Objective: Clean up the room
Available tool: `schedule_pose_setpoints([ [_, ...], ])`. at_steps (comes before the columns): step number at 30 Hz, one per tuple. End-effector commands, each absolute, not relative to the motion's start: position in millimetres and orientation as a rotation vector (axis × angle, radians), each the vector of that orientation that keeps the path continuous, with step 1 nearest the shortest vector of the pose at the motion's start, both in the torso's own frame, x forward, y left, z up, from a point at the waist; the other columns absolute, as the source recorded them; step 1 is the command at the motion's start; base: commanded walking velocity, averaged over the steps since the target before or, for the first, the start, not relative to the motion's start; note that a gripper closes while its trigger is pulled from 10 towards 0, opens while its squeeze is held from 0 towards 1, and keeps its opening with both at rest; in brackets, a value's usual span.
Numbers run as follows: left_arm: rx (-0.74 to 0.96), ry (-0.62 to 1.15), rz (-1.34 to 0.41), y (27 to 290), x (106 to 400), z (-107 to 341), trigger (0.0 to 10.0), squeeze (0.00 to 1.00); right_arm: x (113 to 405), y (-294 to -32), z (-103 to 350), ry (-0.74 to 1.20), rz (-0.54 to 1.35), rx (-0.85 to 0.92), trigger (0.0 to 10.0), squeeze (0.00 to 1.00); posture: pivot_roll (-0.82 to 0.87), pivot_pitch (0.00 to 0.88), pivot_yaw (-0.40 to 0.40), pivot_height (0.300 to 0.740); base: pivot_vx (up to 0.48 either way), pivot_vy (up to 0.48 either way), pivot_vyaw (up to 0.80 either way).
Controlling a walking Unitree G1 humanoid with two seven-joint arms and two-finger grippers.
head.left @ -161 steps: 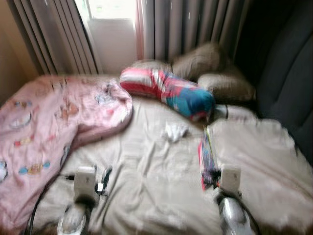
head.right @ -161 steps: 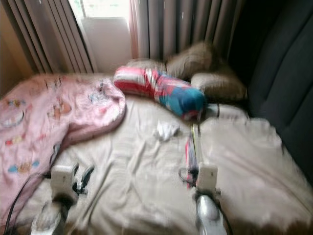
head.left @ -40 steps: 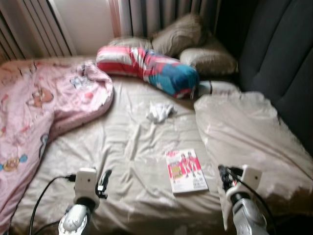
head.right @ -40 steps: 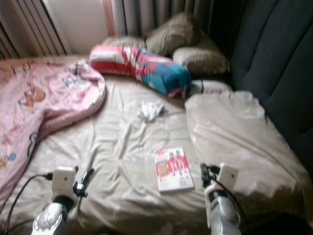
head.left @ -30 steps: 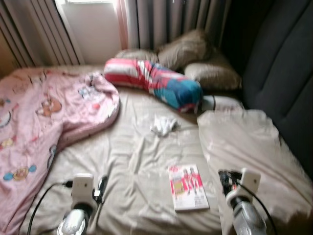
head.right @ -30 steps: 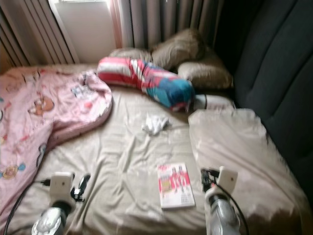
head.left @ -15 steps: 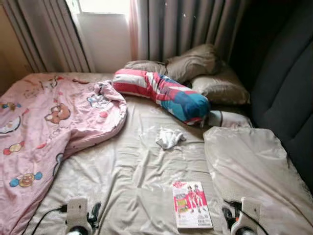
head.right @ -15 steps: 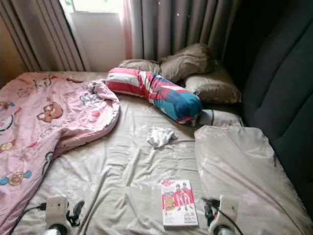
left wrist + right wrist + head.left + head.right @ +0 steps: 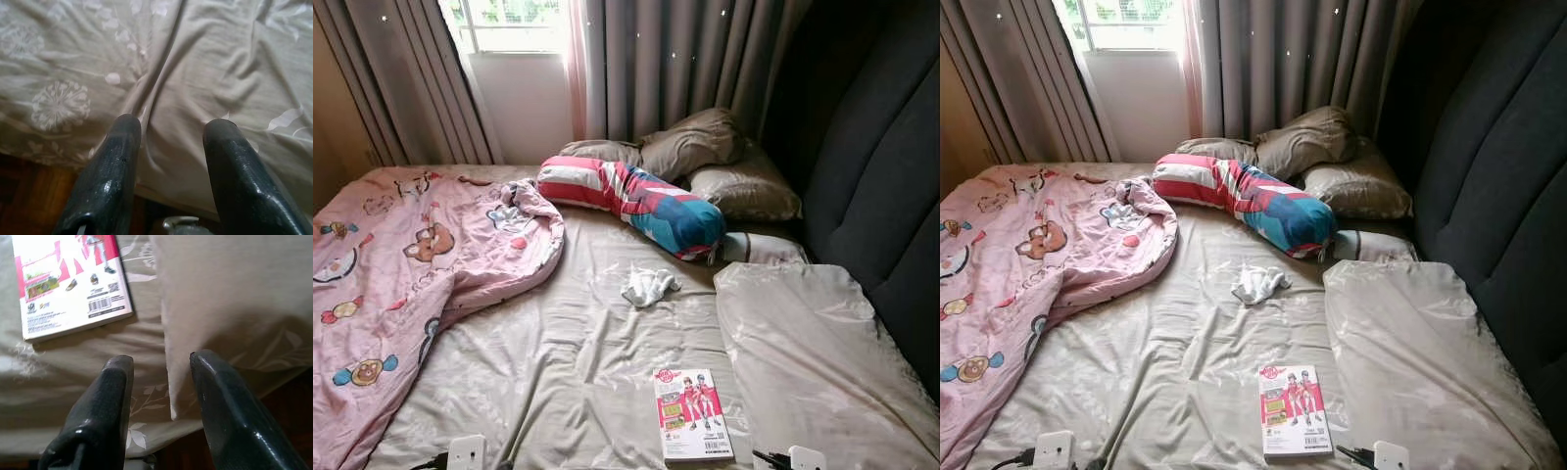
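On the bed [image 9: 587,382], a book [image 9: 692,414] lies near both empty, open hands.

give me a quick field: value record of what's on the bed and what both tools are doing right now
surface: bed sheet, beige, wrinkled
book: pink and white book, flat near the side edge
cloth: small white cloth, mid-bed
blanket: pink cartoon blanket, bunched on the robot's left
bolster: striped bolster, in front of brown pillows
left tool: left tool, open, over the sheet edge, holding nothing
right tool: right tool, open, beside the book, holding nothing
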State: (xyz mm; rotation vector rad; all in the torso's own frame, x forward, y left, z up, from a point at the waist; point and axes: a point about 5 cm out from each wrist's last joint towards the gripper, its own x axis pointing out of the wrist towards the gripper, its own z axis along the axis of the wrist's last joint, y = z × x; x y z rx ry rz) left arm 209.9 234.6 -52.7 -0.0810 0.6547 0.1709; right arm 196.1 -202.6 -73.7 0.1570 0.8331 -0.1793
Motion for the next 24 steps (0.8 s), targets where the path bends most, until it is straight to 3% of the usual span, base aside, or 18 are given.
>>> schedule_pose_setpoints([
  [1, -0.08, 0.676, 0.182, 237, 207, -55, 10.0, 0.0, 192, -199, -77, 0.859, -0.158, 0.134, 10.0, 0.0, 0.02, 0.029, -0.003, 0.74, 0.0, 0.48, 0.0],
  [9, -0.083, 0.702, 0.187, 237, 202, -58, 10.0, 0.0, 182, -204, -81, 0.889, -0.144, 0.1, 10.0, 0.0, 0.02, 0.03, 0.0, 0.74, 0.0, 0.48, 0.76],
  [24, -0.079, 0.728, 0.189, 240, 198, -61, 10.0, 0.0, 174, -207, -84, 0.918, -0.155, 0.12, 10.0, 0.0, 0.03, 0.032, 0.006, 0.74, 0.0, 0.476, 0.0],
])
